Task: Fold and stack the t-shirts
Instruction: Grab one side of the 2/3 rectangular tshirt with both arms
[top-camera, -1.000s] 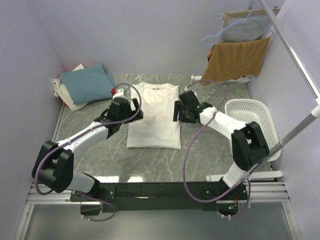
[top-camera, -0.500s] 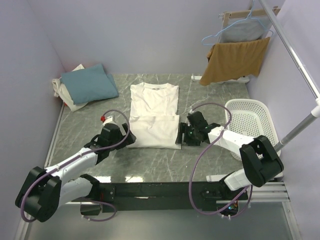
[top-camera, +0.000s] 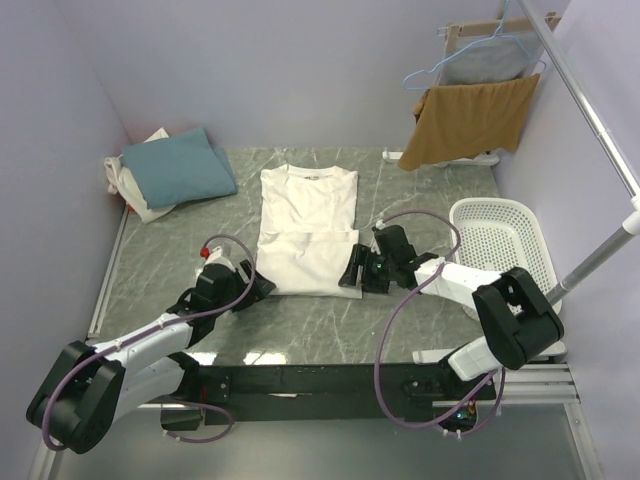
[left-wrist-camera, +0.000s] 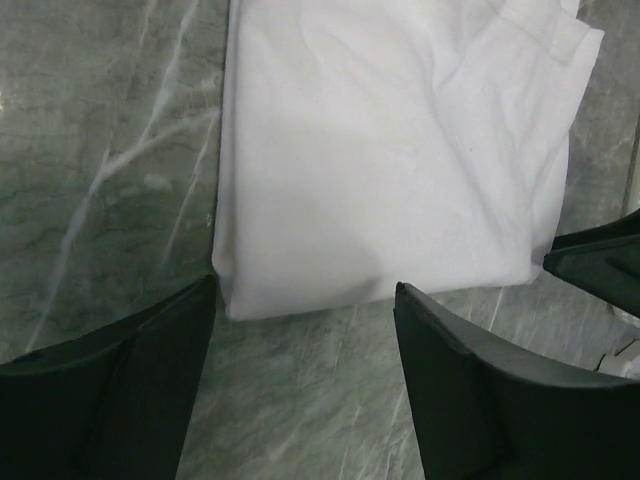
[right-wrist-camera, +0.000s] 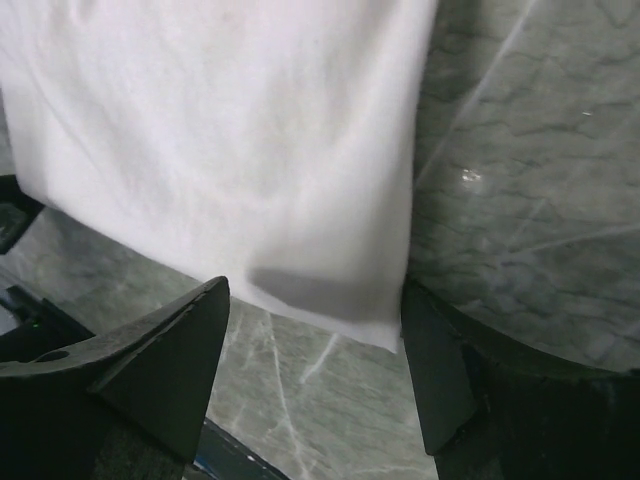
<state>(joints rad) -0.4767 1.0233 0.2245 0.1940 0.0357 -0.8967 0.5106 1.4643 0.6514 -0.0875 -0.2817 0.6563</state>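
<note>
As the two arms slid back from the middle of the white t-shirt (top-camera: 308, 225), they came down low to its near edge. The shirt lay flat in the middle of the surface (top-camera: 430, 190), with its bottom part already folded up over itself. The left arm (top-camera: 160, 325) now sat at the near left corner and the right arm (top-camera: 455, 278) at the near right corner. The left jaws were apart, with the corner just in front of them. The right jaws were apart too, with the other corner lying between them. Neither held any cloth yet. To me it looked like they were getting ready to pinch both corners and fold the shirt once more.

In the far left corner a teal-blue t-shirt (top-camera: 178, 168) lay folded on top of an off-white one (top-camera: 140, 207). That pile is likely where this shirt should go. A white basket (top-camera: 500, 238) sat close by the right arm. A tan cloth (top-camera: 470, 120) and a grey garment (top-camera: 482, 62) on a blue hanger hung at the far right, well away. Nothing lay between the shirt and the pile.
</note>
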